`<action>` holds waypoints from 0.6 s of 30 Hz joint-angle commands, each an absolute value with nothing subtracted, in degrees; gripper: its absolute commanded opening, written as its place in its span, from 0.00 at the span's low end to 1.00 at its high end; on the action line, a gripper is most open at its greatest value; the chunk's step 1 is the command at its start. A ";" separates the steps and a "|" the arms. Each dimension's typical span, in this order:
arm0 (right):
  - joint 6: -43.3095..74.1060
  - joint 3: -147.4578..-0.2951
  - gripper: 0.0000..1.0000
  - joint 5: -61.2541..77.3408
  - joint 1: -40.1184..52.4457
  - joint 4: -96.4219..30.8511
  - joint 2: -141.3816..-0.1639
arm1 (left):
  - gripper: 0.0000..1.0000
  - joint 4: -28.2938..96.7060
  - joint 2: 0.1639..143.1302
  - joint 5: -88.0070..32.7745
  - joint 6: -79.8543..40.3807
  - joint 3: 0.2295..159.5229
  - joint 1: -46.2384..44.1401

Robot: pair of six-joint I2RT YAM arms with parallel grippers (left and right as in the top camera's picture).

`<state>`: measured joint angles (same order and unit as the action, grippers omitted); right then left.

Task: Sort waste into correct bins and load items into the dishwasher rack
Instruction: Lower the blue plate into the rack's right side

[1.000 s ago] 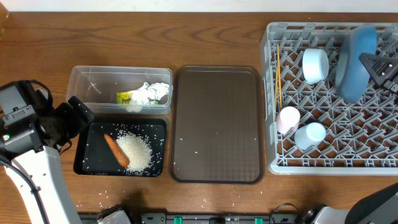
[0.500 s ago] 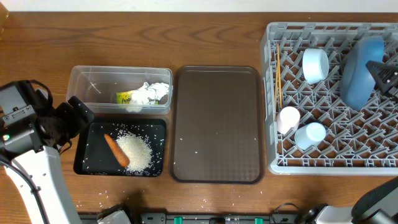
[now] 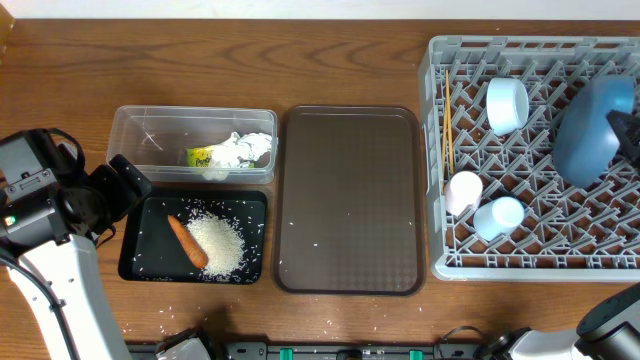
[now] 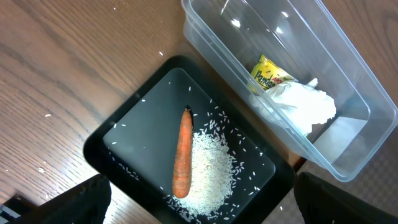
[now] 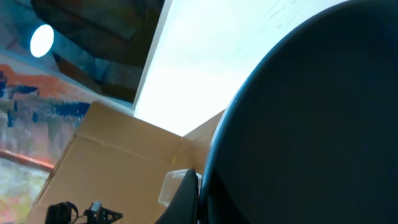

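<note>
R end effector [image 3: 630, 132] grips plate [image 3: 588, 135]; L [image 3: 126, 183] wide open.

The rack [image 3: 520, 266] is grey, the plate [image 3: 590, 130] blue, the tray [image 3: 152, 235] black (white-flecked).

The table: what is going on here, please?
The right pincer holds the blue plate, tilted, at the rack, where a bowl, two cups and chopsticks lie. The left pincer hangs open beside the black tray of rice. The tub holds tissue and a wrapper.
</note>
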<state>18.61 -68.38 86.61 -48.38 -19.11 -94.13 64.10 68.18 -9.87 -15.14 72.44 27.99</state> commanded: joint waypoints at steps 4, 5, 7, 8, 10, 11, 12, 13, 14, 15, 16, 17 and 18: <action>17.06 -68.51 0.03 85.27 -51.96 -21.23 -93.78 | 0.96 64.23 68.47 -9.04 -14.61 72.44 28.27; 17.06 -68.51 0.04 85.30 -52.51 -21.28 -93.78 | 0.96 64.23 68.47 -9.04 -14.61 72.44 28.27; 17.08 -68.51 0.05 85.30 -53.58 -21.30 -93.78 | 0.96 64.23 68.47 -9.04 -14.61 72.44 28.27; 17.08 -68.51 0.05 85.30 -54.19 -21.30 -93.78 | 0.96 64.23 68.47 -9.04 -14.61 72.44 28.27; 17.08 -68.51 0.05 85.27 -55.40 -21.30 -93.78 | 0.96 64.23 68.47 -9.04 -14.61 72.44 28.27; 17.10 -68.51 0.06 85.21 -56.07 -21.30 -93.78 | 0.96 64.23 68.47 -9.04 -14.61 72.44 28.27; 17.12 -68.51 0.06 84.79 -56.62 -21.32 -93.78 | 0.96 64.23 68.47 -9.04 -14.61 72.44 28.27; 17.12 -68.51 0.08 84.14 -57.32 -21.61 -93.78 | 0.96 64.23 68.47 -9.04 -14.61 72.44 28.27; 17.10 -68.51 0.08 83.70 -57.89 -21.80 -93.78 | 0.96 64.23 68.47 -9.04 -14.61 72.44 28.27; 17.10 -68.51 0.08 83.09 -58.59 -22.06 -93.78 | 0.96 64.23 68.47 -9.04 -14.61 72.44 28.27; 17.12 -68.51 0.08 82.43 -59.22 -22.33 -93.78 | 0.96 64.23 68.47 -9.04 -14.61 72.42 28.27; 17.12 -68.51 0.11 82.28 -59.79 -22.37 -93.78 | 0.96 64.23 68.47 -9.04 -14.61 72.44 28.27; 17.12 -68.51 0.15 82.28 -60.40 -22.37 -93.78 | 0.96 64.23 68.47 -9.04 -14.61 72.44 28.27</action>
<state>18.63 -68.38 84.12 -58.06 -22.55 -94.13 64.10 68.20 -9.89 -15.14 72.44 27.99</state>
